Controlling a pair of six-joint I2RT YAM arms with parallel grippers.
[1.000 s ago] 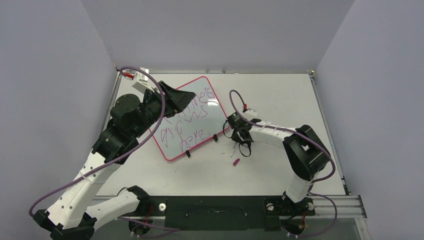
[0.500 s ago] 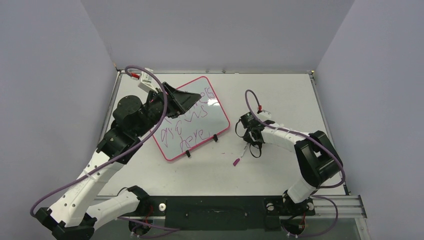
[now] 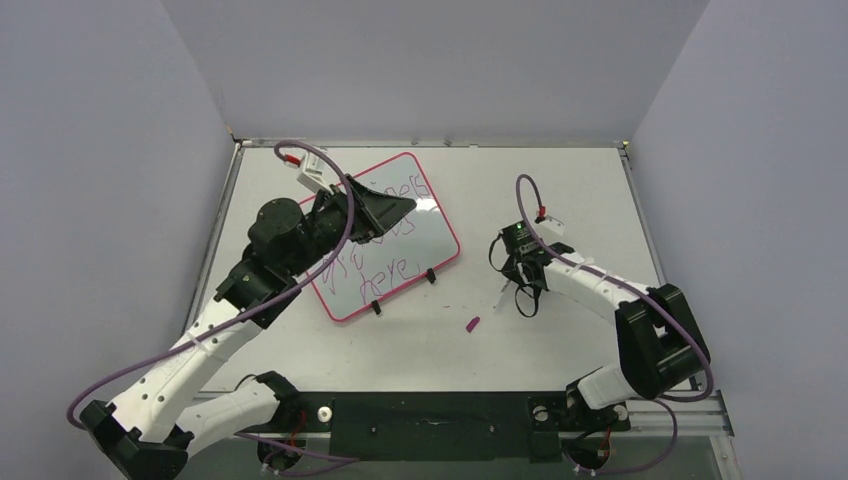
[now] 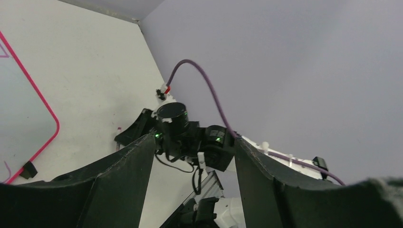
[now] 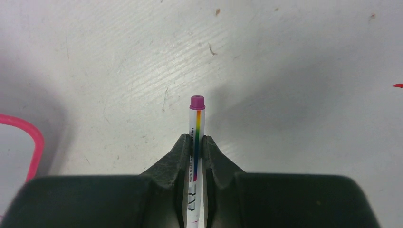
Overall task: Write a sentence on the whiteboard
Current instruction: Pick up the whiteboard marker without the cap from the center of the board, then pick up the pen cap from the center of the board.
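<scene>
The whiteboard [image 3: 432,240], red-pink framed, lies tilted left of the table's middle. The sentence [image 3: 378,267] is in purple slanted lines, partly hidden by my left arm. My left gripper [image 3: 398,207] hovers over the board's far part, open and empty. In the left wrist view its fingers [image 4: 126,173] stand wide apart, with the board's frame [image 4: 45,112] at the left. My right gripper [image 3: 521,288] is right of the board, apart from it, shut on a white marker [image 3: 503,293]. In the right wrist view the marker [image 5: 196,124], purple end outward, sits between the jaws of my right gripper [image 5: 196,140].
A small purple cap [image 3: 472,323] lies on the table below the right gripper. Black clips [image 3: 430,275] sit on the board's near edge. The board's pink corner [image 5: 37,142] shows at the left of the right wrist view. Grey walls enclose the table.
My right gripper has moved right, away from the board, with the marker in it. My left gripper has shifted right over the board's far part. The cap has stayed put.
</scene>
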